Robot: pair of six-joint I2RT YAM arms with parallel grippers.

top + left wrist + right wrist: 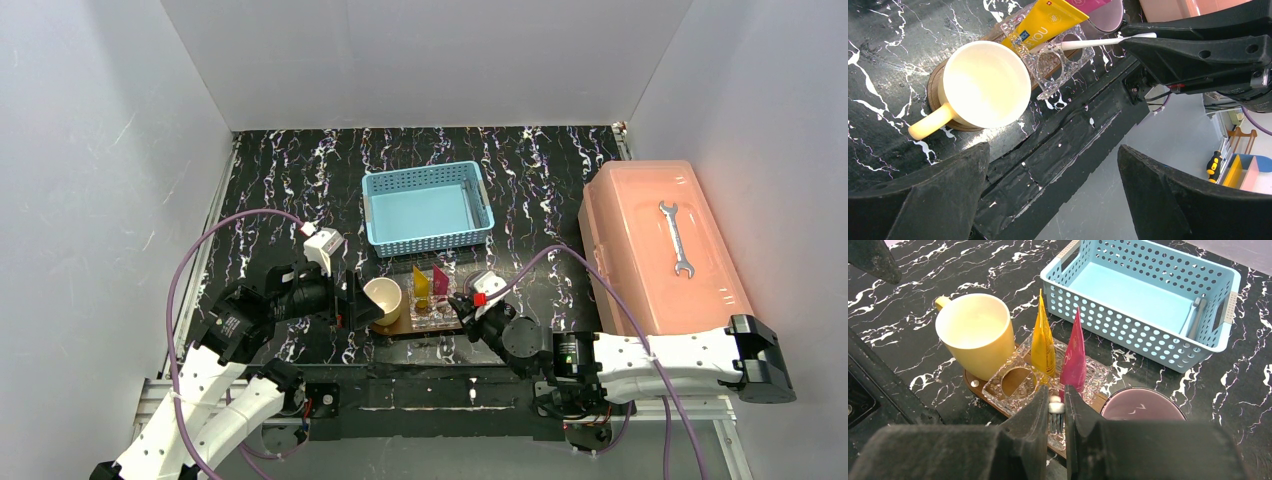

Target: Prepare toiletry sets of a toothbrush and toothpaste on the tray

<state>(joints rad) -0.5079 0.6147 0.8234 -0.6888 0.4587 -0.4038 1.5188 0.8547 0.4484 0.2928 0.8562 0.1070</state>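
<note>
The tray (400, 329) lies close to the table's near edge, between my two grippers. The blue basket (428, 208) sits just behind it, and the salmon box (660, 250) is well off to my right. The bare black marbled table (280, 170) opens out to the left of the tray and runs back to the white walls (100, 150).

The tray is dark wood with a rounded end. On it stand a glossy cream-yellow mug (975, 332), a clear knobbly glass holder (1013, 385) with round holes, and a mauve cup (1143, 405). The yellow toothpaste (1042, 347) and the pink toothpaste (1074, 362), flat tubes tapering to thin crimped tops, stand upright in the holder.

My right gripper (1056, 412) is pinched narrow on the toothbrush (1088, 43). One end of this thin white stick sits between the fingers, and the rest reaches out across the holder. My left gripper (1053, 155) hangs spread wide, holding nothing, just beside the mug. A second toothbrush (1196, 315) lies in the right end of the perforated plastic basket.
</note>
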